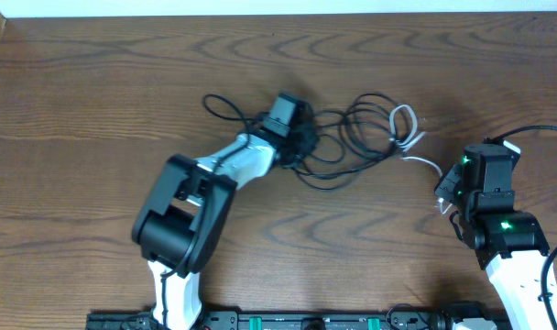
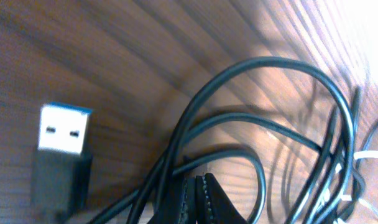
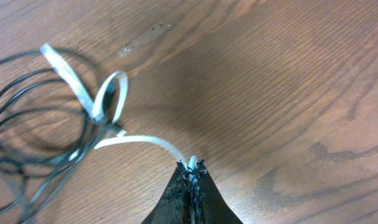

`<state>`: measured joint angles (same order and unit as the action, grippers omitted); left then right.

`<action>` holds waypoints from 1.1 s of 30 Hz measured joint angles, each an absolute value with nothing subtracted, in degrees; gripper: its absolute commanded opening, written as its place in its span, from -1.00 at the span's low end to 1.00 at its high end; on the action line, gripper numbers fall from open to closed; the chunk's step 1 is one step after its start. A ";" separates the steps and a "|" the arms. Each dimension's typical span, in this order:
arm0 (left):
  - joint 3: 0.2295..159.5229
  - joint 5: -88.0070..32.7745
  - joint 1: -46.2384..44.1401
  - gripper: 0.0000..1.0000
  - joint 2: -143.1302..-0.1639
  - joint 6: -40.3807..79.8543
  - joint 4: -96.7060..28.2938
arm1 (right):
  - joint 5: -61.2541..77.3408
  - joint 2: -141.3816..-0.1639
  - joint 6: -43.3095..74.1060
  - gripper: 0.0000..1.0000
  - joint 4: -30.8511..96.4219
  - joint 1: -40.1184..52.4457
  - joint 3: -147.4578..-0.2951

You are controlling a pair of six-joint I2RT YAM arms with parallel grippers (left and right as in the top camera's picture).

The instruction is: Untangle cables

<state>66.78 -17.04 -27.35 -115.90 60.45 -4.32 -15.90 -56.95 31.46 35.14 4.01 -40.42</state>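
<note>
Black cables (image 2: 282,68): looped tangle mid-table (image 1: 95,82), partly hidden under the left gripper (image 2: 198,193). Jaws pressed together; no pinched strand discernible.
USB plug (image 2: 64,127): blurred, body cut off.
White cable (image 3: 130,140): end pinched by right gripper (image 3: 192,169), looping into the tangle.

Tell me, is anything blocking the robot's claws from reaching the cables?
Nothing visible is. The right gripper is shut on the white cable at its end. The left gripper is shut right among the black cables, though I cannot tell whether it pinches one.
</note>
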 measured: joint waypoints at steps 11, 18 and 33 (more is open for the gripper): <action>63.33 -13.10 -20.58 -0.85 -104.44 49.41 -22.24 | -11.07 -56.95 31.64 -0.92 34.22 4.01 -40.42; 63.31 -10.98 -20.73 -0.07 -90.70 44.86 -26.70 | -7.46 -56.95 31.99 -0.67 34.11 3.99 -40.42; 63.31 -12.91 -27.46 0.65 -87.33 48.03 -23.29 | -3.95 -57.10 32.25 -0.27 34.79 3.99 -40.42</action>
